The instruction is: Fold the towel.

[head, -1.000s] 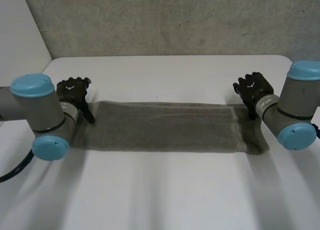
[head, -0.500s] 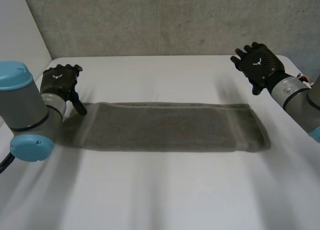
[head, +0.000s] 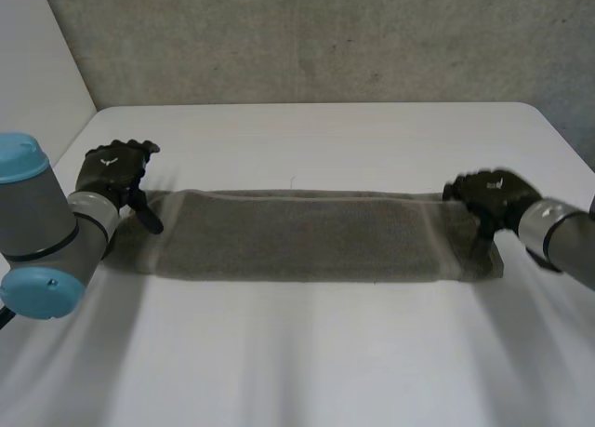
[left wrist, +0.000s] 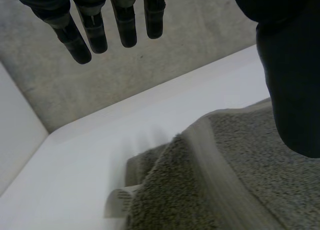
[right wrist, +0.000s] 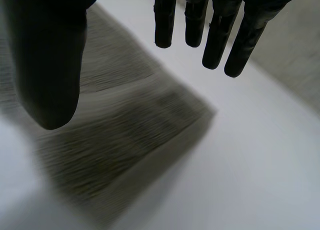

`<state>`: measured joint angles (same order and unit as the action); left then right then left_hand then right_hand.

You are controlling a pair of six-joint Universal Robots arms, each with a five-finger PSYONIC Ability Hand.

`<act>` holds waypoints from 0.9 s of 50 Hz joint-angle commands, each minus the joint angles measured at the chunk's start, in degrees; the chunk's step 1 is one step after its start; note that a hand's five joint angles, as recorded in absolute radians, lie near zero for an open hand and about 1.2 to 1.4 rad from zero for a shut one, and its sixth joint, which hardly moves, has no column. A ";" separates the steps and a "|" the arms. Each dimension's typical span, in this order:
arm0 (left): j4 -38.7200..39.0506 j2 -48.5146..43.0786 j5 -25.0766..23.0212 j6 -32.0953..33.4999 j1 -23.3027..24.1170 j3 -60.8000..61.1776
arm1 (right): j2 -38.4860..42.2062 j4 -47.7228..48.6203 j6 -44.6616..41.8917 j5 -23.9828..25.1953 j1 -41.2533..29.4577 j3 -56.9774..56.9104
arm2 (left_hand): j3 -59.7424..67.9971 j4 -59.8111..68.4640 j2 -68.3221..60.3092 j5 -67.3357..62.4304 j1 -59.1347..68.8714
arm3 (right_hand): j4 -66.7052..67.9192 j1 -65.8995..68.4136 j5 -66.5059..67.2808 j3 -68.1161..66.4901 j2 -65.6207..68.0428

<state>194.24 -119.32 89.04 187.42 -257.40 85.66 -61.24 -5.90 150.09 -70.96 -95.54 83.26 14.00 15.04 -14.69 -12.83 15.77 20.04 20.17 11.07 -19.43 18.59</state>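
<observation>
Both straight-fingered and empty, left hand (head: pixel 112 169) and right hand (head: pixel 491 194) hang over ends of the towel (head: pixel 297 236), partly hiding them.

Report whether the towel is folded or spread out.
Folded: the towel lies as a long narrow strip on the table, and the left wrist view shows stacked layers at its end.

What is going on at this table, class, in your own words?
A two-armed robot is at work on a grey towel, which lies as a long strip across the white table. The left hand is at the towel's left end and the right hand is over its right end. Both hands have straight, open fingers, so neither grips the cloth at this moment.
</observation>
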 commanded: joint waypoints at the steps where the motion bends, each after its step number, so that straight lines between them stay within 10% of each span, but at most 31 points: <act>1: 2.28 0.32 -2.29 -0.13 0.14 1.96 | 0.16 -1.57 2.22 0.65 0.53 5.24 | -3.79 -4.82 4.48 12.61 -5.56 | 6.03 5.89 4.99 -6.63 7.48; 12: 2.37 0.41 -2.29 -0.13 0.23 2.40 | 1.39 0.80 2.05 0.29 0.71 5.33 | -3.79 -4.82 4.48 12.61 -5.56 | 16.29 16.15 15.26 -16.89 17.74; 22: 2.37 0.41 -2.29 -0.22 0.40 2.41 | 1.92 4.84 0.99 -0.84 0.71 5.33 | -3.96 -4.99 4.64 12.78 -5.72 | 56.47 56.34 55.44 -57.07 57.92; 28: 2.37 0.41 -2.29 -0.21 0.23 2.41 | 2.36 4.84 0.46 -1.55 0.71 5.07 | -3.96 -4.99 4.64 12.78 -5.72 | 50.27 50.13 49.23 -50.87 51.72; 33: 2.37 0.49 -2.29 -0.22 0.14 2.41 | 2.18 4.58 -0.15 -1.29 0.80 5.94 | -3.96 -4.99 4.64 12.78 -5.72 | 18.34 18.21 17.31 -18.94 19.79; 45: 2.37 0.49 -2.29 -0.13 0.14 2.41 | -2.74 4.05 0.55 -0.76 0.62 8.76 | -3.96 -4.99 4.64 12.78 -5.72 | 11.41 11.28 10.38 -12.01 12.86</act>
<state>196.61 -118.88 86.75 187.26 -257.26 88.07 -61.36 -1.80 150.24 -72.42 -94.81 90.12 13.76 15.04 -14.69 -12.64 15.72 36.62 36.90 25.35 -37.58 38.12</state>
